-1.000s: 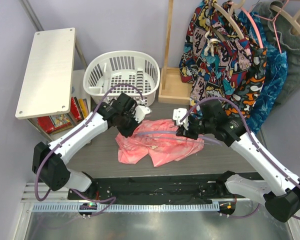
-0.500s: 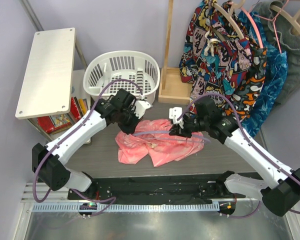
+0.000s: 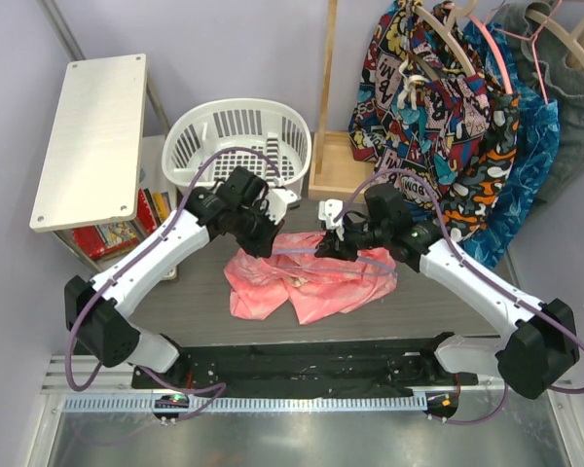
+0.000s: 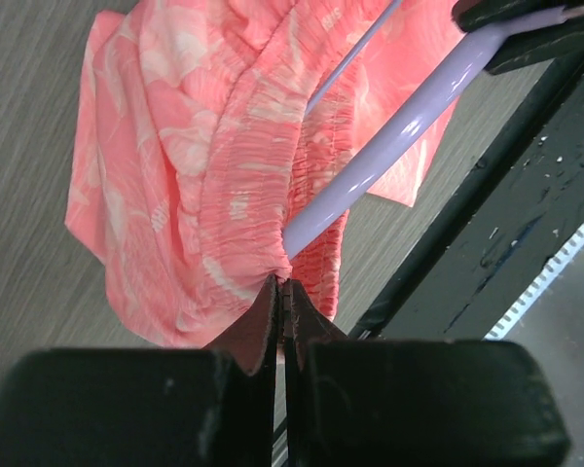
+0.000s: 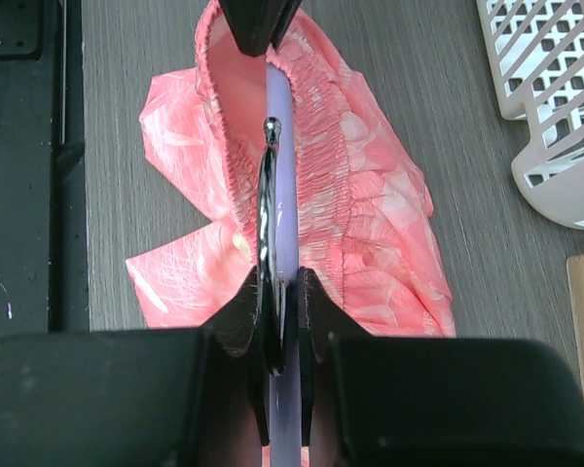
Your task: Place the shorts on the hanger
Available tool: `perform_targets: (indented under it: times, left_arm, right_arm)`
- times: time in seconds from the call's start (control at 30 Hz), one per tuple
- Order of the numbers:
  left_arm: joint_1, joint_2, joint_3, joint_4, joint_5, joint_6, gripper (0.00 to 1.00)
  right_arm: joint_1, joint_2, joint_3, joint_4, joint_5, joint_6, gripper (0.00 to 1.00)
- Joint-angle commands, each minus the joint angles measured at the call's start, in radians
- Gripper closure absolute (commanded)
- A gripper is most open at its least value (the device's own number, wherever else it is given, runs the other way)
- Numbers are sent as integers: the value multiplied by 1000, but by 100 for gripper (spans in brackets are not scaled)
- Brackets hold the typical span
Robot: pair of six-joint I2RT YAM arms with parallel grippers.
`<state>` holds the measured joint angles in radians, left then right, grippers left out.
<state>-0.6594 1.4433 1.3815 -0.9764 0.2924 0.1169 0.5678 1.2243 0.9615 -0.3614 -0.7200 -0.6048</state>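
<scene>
1 shorts (image 3: 302, 282), 1 hanger (image 4: 389, 146), 1 basket (image 3: 238, 141)

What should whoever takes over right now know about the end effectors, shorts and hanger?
Left end effector: shut on the shorts at the waistband.
Right end effector: shut on the hanger.
Position: shorts lie bunched on the table; one hanger arm pokes into the waistband opening, right by the left pinch.
Done: both things grasped, threading begun.
Left: work the waistband over the whole hanger, then release.
</scene>
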Motion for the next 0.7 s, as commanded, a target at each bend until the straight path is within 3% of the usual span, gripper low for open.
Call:
perform_targets:
  times: [0.0,0.33,0.37,0.4,0.47,0.5,0.67]
  left_arm:
    - [-11,17,53,36,102,-59,100]
    - [-2,48,100,65,100,-82,97]
    - [6,42,105,59,102,-59,90]
    - [20,17,103,59,119,-40,70]
    - [87,-24,68,87,151,-26,52]
    - [113,-53,50,120,189,-1,37]
    - [155,-248,-100,68,225,317,23]
  right_arm:
    - [6,-2,2,188,-42,48,99]
    - [21,-17,-33,205,-88,53,99]
    - [21,-22,-41,203,-88,47,99]
    - [21,-26,-46,202,-87,45,99]
    - [21,-39,-58,200,-91,42,99]
    - [23,-42,-61,200,-93,42,99]
    - [21,-42,-64,203,-96,40,99]
